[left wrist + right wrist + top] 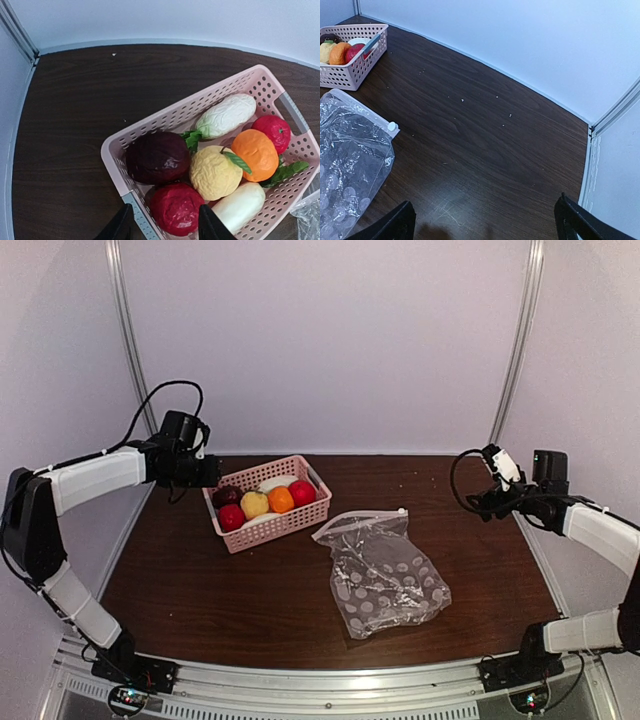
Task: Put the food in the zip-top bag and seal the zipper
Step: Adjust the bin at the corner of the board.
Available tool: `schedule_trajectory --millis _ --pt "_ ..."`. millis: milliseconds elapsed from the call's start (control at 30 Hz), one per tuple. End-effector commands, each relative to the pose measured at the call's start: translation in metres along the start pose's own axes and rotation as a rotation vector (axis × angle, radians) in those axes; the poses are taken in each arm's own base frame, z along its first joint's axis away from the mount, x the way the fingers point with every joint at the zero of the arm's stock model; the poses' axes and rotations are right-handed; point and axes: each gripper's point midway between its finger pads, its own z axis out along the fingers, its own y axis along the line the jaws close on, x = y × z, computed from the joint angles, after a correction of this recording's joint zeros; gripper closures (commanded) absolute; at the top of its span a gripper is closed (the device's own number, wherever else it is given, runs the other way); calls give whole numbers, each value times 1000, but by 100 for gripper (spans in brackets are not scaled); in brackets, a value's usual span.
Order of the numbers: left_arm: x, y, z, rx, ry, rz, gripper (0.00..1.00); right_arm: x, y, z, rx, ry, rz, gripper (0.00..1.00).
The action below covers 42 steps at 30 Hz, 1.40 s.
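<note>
The food [265, 500] lies in a pink lattice basket [272, 531] at the back left. In the left wrist view I see a dark maroon piece [157, 157], a red one [175, 207], a yellow one [214, 172], an orange one [254, 154] and a white radish [239, 205]. My left gripper [165, 227] hovers by the basket's back left corner. Its jaws are part open and empty, high above the food. The zip-top bag [385, 575] lies flat at mid-table, and its zipper [365, 520] ends in a white slider [392, 126]. My right gripper [485, 227] is wide open and empty above bare wood.
A second red fruit [272, 131] and a pale leafy vegetable [225, 116] fill the basket's far side. White enclosure walls and metal posts [515, 350] border the dark wooden table [200, 590]. The bag [345, 170] shows at the lower left of the right wrist view.
</note>
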Motion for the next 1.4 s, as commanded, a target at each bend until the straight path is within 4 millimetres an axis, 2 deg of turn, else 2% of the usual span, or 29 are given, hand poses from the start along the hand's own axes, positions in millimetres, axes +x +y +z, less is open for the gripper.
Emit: schedule_trajectory --millis 0,33,100,167,200,233,267,300,333,367,400,467,567,700,800,867,1000,1100,1267,1367 --pt "21 18 11 -60 107 -123 56 1 7 -2 -39 -14 -4 2" --pt "15 17 13 -43 103 -127 52 0 7 -2 -41 -16 -4 2" --pt "-6 12 19 -25 70 -74 38 1 7 -2 -40 -12 -2 2" --pt "-27 3 34 4 51 42 27 2 7 -1 -42 -9 1 2" --pt "-32 -6 46 49 70 116 25 2 8 -1 -47 -10 1 2" --pt "-26 -15 67 134 126 199 30 2 8 0 -49 -13 2 2" --pt "-30 -24 75 234 147 259 42 1 9 -1 -52 -15 1 2" --pt "-30 -20 88 257 176 263 47 1 9 -1 -52 -15 2 2" --pt "-31 -14 101 256 196 247 48 1 9 -2 -50 -16 2 2" --pt "-38 -15 108 273 189 248 48 1 9 -3 -45 -18 1 2" --pt "-37 -18 115 296 190 280 48 1 9 -4 -43 -19 -2 2" --pt "-36 -24 125 330 185 334 40 1 9 -5 -40 -23 -9 2" --pt "-36 -18 137 299 182 364 37 1 8 -5 -31 -20 -14 2" --pt "-22 -20 153 324 210 373 38 2 7 -6 -23 -16 -21 2" --pt "-10 -19 163 324 240 351 43 5 5 -5 -18 -7 -28 1" --pt "-6 -18 167 323 251 340 48 6 4 -4 -13 1 -30 1" --pt "-7 -10 165 266 262 296 68 7 5 -3 -17 0 -30 1" --pt "-9 -9 151 262 263 292 75 10 6 -2 -19 7 -32 1" --pt "-7 0 125 207 243 251 97 15 7 2 -28 24 -32 2" --pt "14 1 117 194 299 217 100 18 8 6 -41 40 -28 2"
